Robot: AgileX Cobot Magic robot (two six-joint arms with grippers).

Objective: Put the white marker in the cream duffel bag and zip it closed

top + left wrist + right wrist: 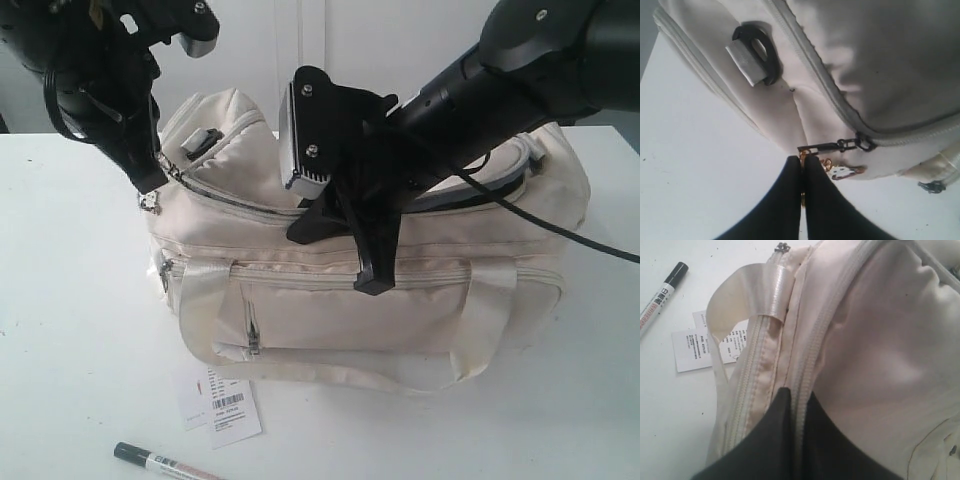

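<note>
Marker (165, 463): loose on tabletop (80, 350) before bag (330, 320); left claw (803, 159) pinched on zip pull (830, 146), right claw (797, 395) closed at top seam; run your pull along the zip's curve, keeping the fabric taut.

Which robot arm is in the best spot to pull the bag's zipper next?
Left, probably. The left gripper is shut on the zipper pull at the end of the cream duffel bag. The right gripper only pinches the bag's edge beside the zipper. The white marker lies outside on the table.
</note>
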